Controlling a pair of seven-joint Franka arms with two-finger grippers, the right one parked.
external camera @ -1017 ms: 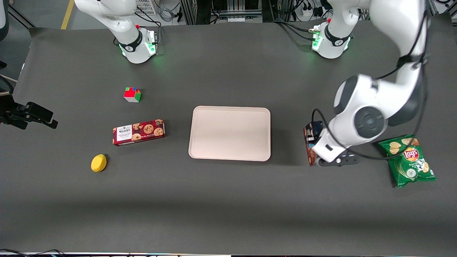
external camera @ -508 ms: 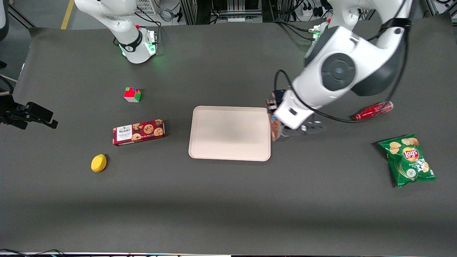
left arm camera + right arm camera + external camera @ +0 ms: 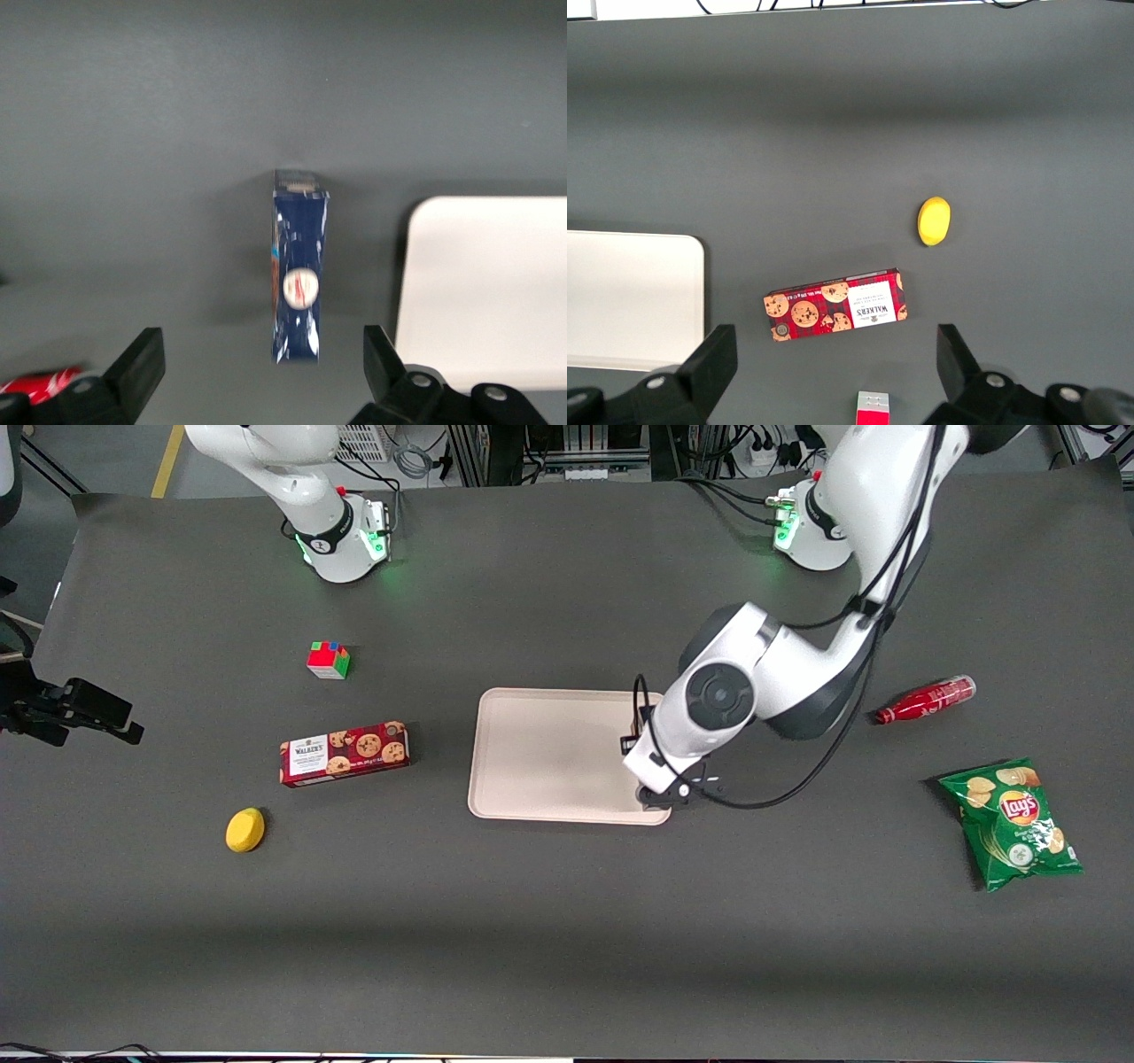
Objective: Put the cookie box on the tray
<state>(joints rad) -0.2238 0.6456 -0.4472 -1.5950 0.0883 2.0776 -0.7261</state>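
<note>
In the left wrist view the cookie box [image 3: 299, 279], a narrow navy carton with a white oval logo, stands on its thin side on the dark mat. It is just beside the rim of the pale pink-beige tray [image 3: 487, 283]. My gripper [image 3: 261, 339] is open, one finger wide of the box on each side, and neither finger touches it. In the front view the gripper [image 3: 669, 793] hangs at the corner of the tray [image 3: 549, 753] nearest the working arm's end. The arm hides the cookie box there.
A red tartan Walkers box [image 3: 345, 754], a yellow lemon-like object [image 3: 244, 830] and a colour cube [image 3: 329, 660] lie toward the parked arm's end. A red bottle [image 3: 926, 700] and a green Lay's bag [image 3: 1012, 822] lie toward the working arm's end.
The arm swung from beside the chips bag to the tray's edge, carrying the cookie box. The box showed in the earlier front frames and is now covered by the arm.
</note>
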